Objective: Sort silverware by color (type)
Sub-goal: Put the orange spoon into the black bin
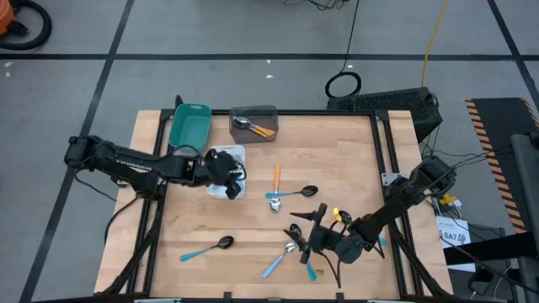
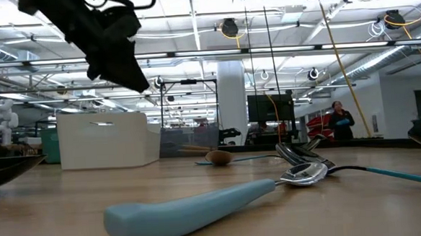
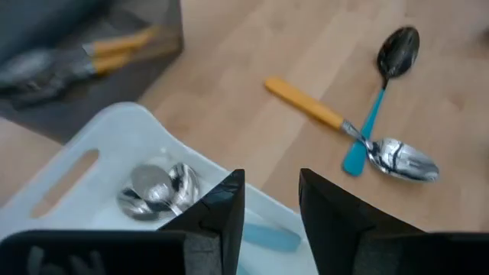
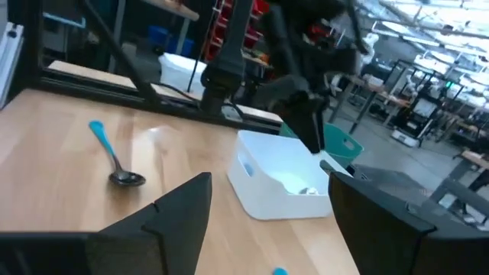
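Hovering over the white tray (image 1: 229,171) left of centre in the high view, my left claw (image 3: 269,200) has its fingers parted with nothing between them; below it the tray holds silver spoon bowls (image 3: 157,187) and a light-blue handle (image 3: 267,237).

My right claw (image 1: 313,231) sits low right of centre, spread wide and empty, above the desk (image 1: 354,160).

The silverware is scattered. An orange-handled spoon (image 1: 276,187) and a blue-handled spoon with a black bowl (image 1: 299,193) cross at mid-frame. Another blue spoon (image 1: 206,247) lies lower left, and a cluster of blue ones (image 1: 282,259) lies just beside the right claw. Orange-handled spoons (image 1: 255,126) rest in the grey tray (image 1: 271,112) at the upper centre, with the teal tray (image 1: 189,124) to its left.

A white label at the right edge of the high view carries writing I read as "BA7" (image 1: 454,236); the rest I cannot make out.
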`<state>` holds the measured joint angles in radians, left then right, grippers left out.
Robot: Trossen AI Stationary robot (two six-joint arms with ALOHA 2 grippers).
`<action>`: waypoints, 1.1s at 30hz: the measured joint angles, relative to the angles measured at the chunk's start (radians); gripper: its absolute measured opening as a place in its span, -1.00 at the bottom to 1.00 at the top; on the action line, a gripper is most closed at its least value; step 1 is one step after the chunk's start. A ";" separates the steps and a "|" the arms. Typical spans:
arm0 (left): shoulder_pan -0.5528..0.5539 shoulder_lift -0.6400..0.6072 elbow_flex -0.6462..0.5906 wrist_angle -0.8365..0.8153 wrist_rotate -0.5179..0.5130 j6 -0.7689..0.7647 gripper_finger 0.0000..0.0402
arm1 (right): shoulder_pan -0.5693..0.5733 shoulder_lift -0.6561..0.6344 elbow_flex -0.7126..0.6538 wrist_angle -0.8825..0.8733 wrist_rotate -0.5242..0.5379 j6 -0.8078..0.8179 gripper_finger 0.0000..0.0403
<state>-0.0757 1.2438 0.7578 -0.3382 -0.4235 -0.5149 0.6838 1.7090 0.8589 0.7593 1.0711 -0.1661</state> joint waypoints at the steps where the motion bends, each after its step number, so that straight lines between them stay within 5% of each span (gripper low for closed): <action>1: -0.020 0.000 0.002 0.000 -0.038 -0.010 -0.38 | -0.001 -0.016 0.000 -0.033 -0.003 0.019 0.28; 5: -0.097 0.000 0.005 0.019 -0.133 -0.032 -0.38 | -0.001 -0.104 0.000 -0.213 -0.096 0.124 0.28; 13: -0.186 0.000 0.005 0.112 -0.163 -0.029 -0.38 | -0.010 -0.257 0.000 -0.559 -0.261 0.274 0.28; 23: -0.221 -0.001 0.006 0.213 -0.156 0.023 -0.38 | -0.038 -0.330 0.000 -0.711 -0.442 0.295 0.28; 33: -0.272 -0.001 0.006 0.225 -0.154 0.031 -0.38 | -0.042 -0.342 0.000 -0.921 -0.443 0.364 0.28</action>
<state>-0.3475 1.2430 0.7639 -0.1134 -0.5774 -0.4837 0.6418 1.3670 0.8589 -0.1613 0.6277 0.1978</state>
